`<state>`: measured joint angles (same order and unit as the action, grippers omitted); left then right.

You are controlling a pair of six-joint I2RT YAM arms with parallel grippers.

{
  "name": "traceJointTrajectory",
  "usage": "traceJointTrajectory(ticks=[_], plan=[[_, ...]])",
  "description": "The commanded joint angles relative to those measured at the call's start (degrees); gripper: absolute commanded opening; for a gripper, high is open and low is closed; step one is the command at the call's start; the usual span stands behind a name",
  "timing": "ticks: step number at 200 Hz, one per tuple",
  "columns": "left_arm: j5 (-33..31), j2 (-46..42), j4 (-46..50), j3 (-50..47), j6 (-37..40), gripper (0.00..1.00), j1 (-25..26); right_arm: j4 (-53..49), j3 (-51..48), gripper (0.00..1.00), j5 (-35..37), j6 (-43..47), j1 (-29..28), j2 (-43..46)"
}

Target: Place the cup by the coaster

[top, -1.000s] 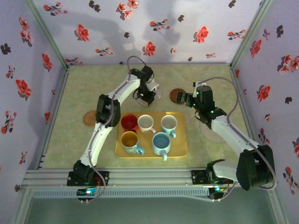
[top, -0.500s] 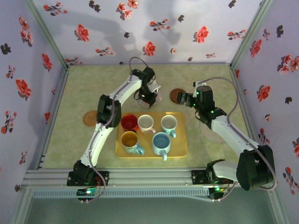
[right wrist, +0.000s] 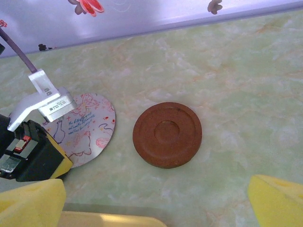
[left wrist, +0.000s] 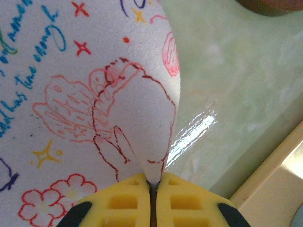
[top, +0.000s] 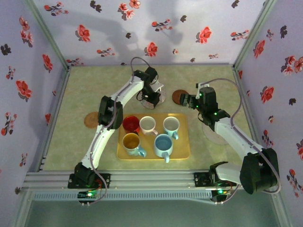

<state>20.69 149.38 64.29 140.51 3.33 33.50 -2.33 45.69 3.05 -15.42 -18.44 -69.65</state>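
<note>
In the past second my left claw [left wrist: 151,183] has slid a little to the right across the far side of the table. It has dragged the thin white round mat printed with coloured doodles [left wrist: 90,99] nearer the dark brown round wooden coaster [right wrist: 167,135]. Its yellow pads are pressed together on the mat's edge, and the mat looks to lie flat on the pale green marbled tabletop [right wrist: 246,85]. The two discs now lie just beside each other, not touching. My right claw [right wrist: 152,201] has stayed hovering near the brown coaster, spread wide with nothing between its fingers. By my reckoning I am only arranging mats and the cup work has not begun: the five ceramic cups [top: 148,125] all stand on the yellow rectangular tray [top: 184,153], none lifted. For room, the tray's far rim runs close along the coaster's near side and the printed mat crowds its left. The open ground for a cup is behind the coaster, toward the flowered back wall [right wrist: 142,19], and to its right once my right arm clears.
</note>
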Motion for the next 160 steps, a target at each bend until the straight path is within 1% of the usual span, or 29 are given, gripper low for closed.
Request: traceJointTrajectory(ticks=[1,51,91,107,140,160], plan=[[3.3,0.4,-1.0,1.6,-1.0,0.0,0.5,-0.8,-0.7,1.0,1.2,1.2,-0.4,1.1],[4.1,-0.6,-1.7,0.3,-2.3,0.0,0.0,-0.4,-0.8,1.0,0.9,0.9,-0.4,0.8],[6.2,-3.6,-7.3,-4.1,-4.7,0.0,-1.3,-0.3,-1.1,1.0,0.7,0.7,-0.4,0.7],[6.3,-3.4,-7.5,-4.5,-4.7,0.0,-1.4,-0.3,-1.3,1.0,0.6,0.6,-0.4,0.7],[6.4,-1.9,-5.8,-4.7,-4.6,0.03,-1.4,-0.4,-1.3,1.0,0.6,0.7,-0.4,0.7],[6.2,-1.5,-5.1,-5.2,-4.2,0.08,-1.4,-0.4,-1.2,1.0,0.6,0.8,-0.4,0.7]])
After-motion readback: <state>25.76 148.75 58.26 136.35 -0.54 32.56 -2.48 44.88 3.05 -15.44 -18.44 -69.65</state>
